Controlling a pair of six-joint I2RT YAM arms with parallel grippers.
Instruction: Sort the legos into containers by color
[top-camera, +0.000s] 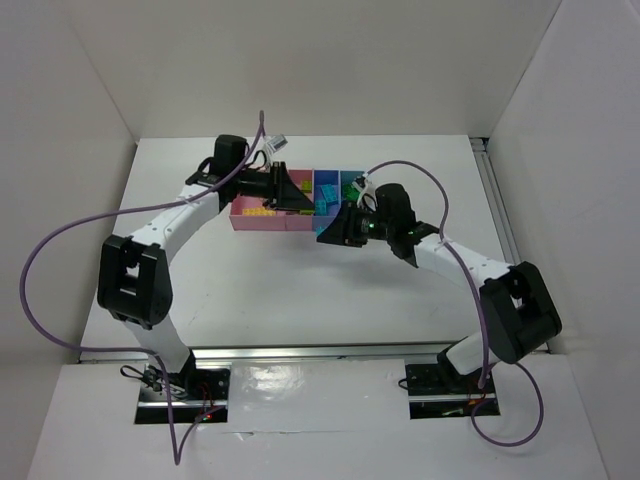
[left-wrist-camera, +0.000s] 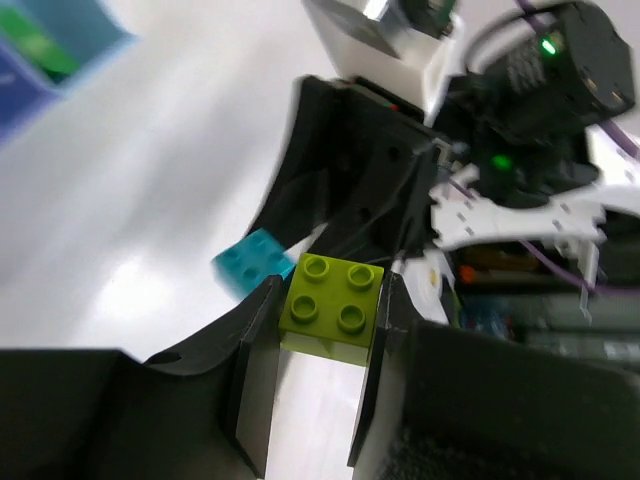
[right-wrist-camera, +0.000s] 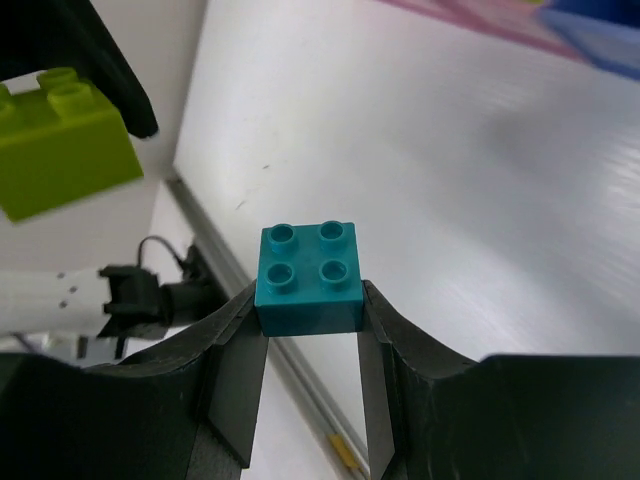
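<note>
My left gripper (left-wrist-camera: 328, 318) pinches a lime green brick (left-wrist-camera: 334, 292); my right gripper (right-wrist-camera: 309, 305) pinches a cyan brick (right-wrist-camera: 306, 268). Both bricks are held close together, by the row of bins (top-camera: 255, 222).

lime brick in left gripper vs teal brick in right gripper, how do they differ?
Colour: the lime brick is yellow-green, the teal brick is blue-green. Holder: the lime brick is pinched in the left gripper, the teal brick in the right gripper. Shared: both are square bricks with four studs, clamped by their sides, studs facing the wrist camera.
</note>
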